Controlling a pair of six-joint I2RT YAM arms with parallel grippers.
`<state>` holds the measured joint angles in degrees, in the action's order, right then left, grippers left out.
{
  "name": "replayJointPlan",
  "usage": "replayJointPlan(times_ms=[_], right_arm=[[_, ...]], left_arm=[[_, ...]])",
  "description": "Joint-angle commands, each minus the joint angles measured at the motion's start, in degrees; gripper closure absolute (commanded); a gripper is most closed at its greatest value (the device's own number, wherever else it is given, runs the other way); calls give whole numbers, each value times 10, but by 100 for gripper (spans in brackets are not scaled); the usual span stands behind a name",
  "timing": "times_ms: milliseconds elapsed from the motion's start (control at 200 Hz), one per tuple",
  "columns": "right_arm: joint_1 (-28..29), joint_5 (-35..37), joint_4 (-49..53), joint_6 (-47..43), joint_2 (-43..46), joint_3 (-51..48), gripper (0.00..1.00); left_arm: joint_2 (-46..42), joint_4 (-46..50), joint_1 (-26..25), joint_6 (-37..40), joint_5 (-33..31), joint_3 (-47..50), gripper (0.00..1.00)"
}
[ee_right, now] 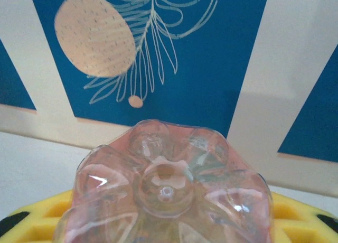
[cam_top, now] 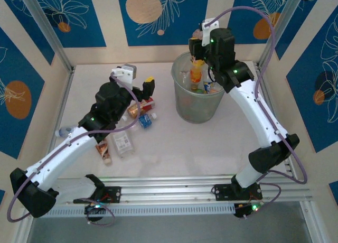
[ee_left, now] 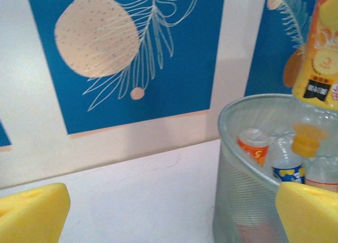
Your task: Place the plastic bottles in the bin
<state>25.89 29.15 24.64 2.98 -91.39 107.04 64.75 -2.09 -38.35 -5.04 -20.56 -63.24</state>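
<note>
The bin (cam_top: pixel 182 103) stands at the back middle of the table, with several plastic bottles (ee_left: pixel 253 145) lying inside it. My right gripper (cam_top: pixel 199 55) is shut on an amber-orange bottle (cam_top: pixel 196 74) that hangs cap down over the bin's mouth. That bottle's lobed clear base (ee_right: pixel 169 185) sits between the yellow fingers (ee_right: pixel 301 216). The same bottle (ee_left: pixel 322 58) hangs above the bin's rim (ee_left: pixel 248 103). My left gripper (cam_top: pixel 142 92) stands open left of the bin, its yellow pads (ee_left: pixel 31 214) wide apart with nothing between them. Beneath it, more bottles (cam_top: pixel 145 121) lie on the table.
Loose bottles lie around the left arm: a flat clear one (cam_top: pixel 122 142), a brown one (cam_top: pixel 104 150) and a clear one (cam_top: pixel 66 131) at the left edge. Blue patterned walls close in the table on three sides. An aluminium rail (cam_top: pixel 174 187) runs along the near edge.
</note>
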Motion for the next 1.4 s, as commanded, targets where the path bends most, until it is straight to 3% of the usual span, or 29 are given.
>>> replayJointPlan(times_ms=[0,210,475,615,1105,1395], right_arm=[[-9,11,-33,16,4,-9,54],[-19,5,-11,47,-1,-46,53],[-22,23,140,62,-33,25,53],[-20,46,173,48,-35,27,54],[-32,48,134,40,18,-77,53],[-42,13,26,47,70,-201,49]], left_arm=[[-12,25,7,-17,-42,3,1],[-12,35,12,-25,-44,4,0],[-10,46,17,-30,-41,3,0],[-6,41,19,-33,-37,4,0],[4,38,23,-34,-28,0,1],[4,34,24,-33,-24,-2,1]])
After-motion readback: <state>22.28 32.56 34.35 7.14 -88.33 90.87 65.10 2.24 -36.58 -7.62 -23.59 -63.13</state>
